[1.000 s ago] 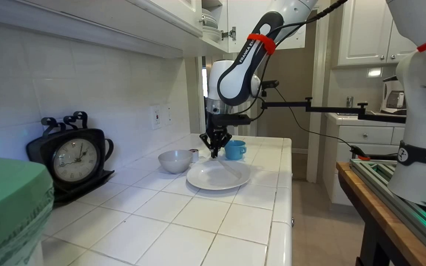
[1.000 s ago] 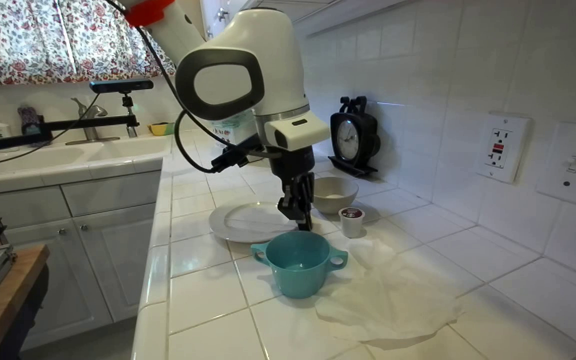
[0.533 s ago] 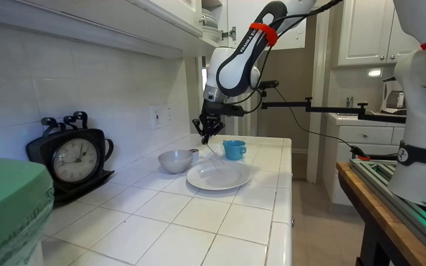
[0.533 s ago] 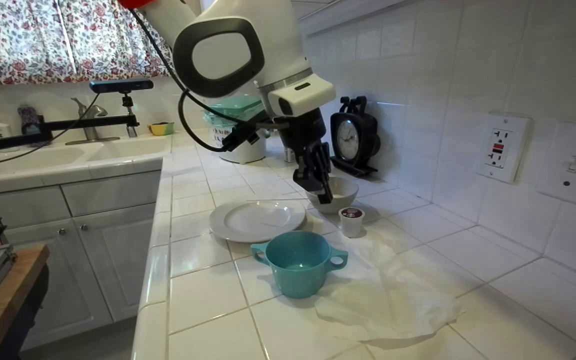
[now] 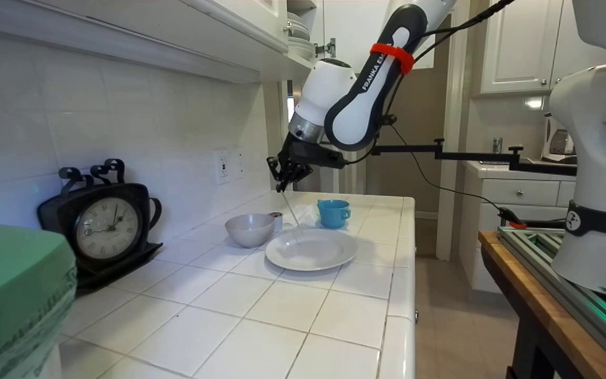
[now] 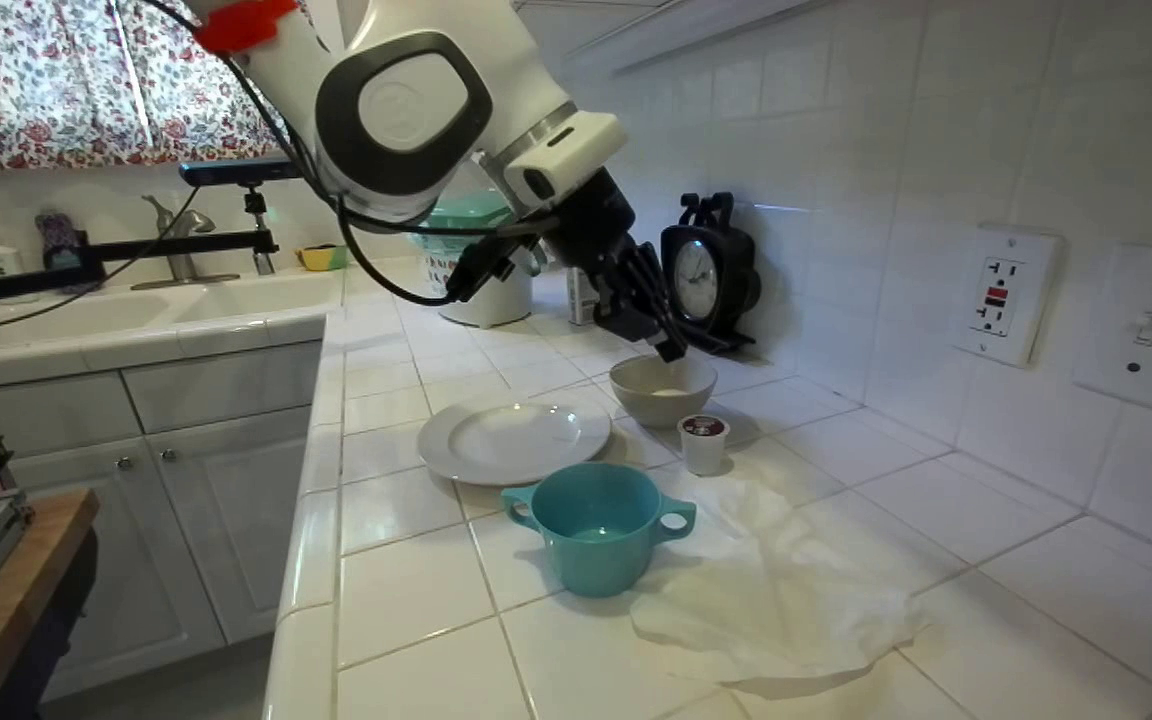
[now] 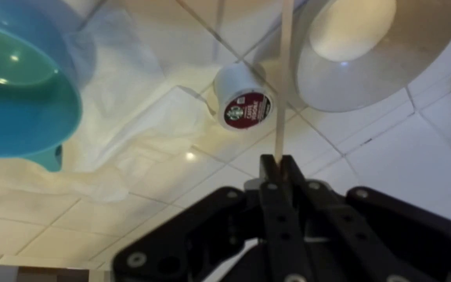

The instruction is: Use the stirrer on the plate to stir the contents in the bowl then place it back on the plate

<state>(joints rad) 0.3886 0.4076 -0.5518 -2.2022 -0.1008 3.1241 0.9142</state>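
My gripper point(image 5: 280, 188) is shut on the stirrer point(image 5: 291, 210), a thin pale stick, and holds it by one end. In an exterior view the stirrer slants steeply down toward the far-left part of the white plate point(image 5: 311, 252); I cannot tell whether its tip touches. The grey-white bowl point(image 6: 663, 395) stands beside the plate, and in that view my gripper point(image 6: 673, 352) appears just above its rim. In the wrist view my gripper point(image 7: 279, 160) grips the stirrer point(image 7: 283, 90), which passes beside the bowl point(image 7: 350, 86) and leaves the frame at the top. White contents lie in the bowl.
A blue cup point(image 6: 601, 530) stands near the plate. A small white coffee pod point(image 6: 704, 445) stands close to the bowl. A crumpled translucent sheet point(image 6: 786, 590) lies on the counter. A black clock point(image 5: 105, 226) stands by the tiled wall. A green-lidded container point(image 5: 13, 295) fills a near corner.
My gripper has risen from beside the plate, tilted, and moved toward the bowl and wall side. The stirrer has lifted with it, from lying low across the plate to hanging steeply.
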